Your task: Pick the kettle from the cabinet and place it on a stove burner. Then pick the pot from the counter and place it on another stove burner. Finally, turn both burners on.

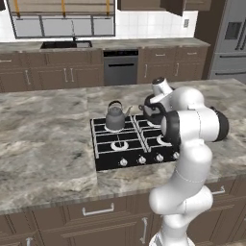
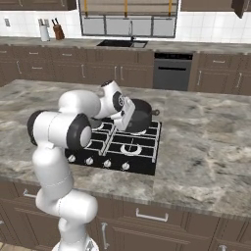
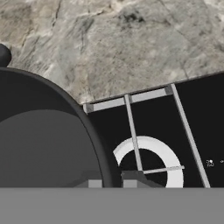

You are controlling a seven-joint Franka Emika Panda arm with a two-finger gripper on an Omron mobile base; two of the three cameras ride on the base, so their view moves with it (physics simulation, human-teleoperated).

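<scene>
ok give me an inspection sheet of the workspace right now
surface: marbled island counter with an inset black cooktop.
job's things: kettle on a rear burner; pot tilted over the neighbouring rear burner.
clutter: nothing seen on the island.
grippers: gripper shut on the pot's rim.
cables: nothing seen.
surroundings: sink, dishwasher, knife block, refrigerator.

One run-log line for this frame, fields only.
kettle: on rear-left burner | pot: gripped at rim, over rear-right burner | gripper: shut on pot | knobs: untouched
</scene>
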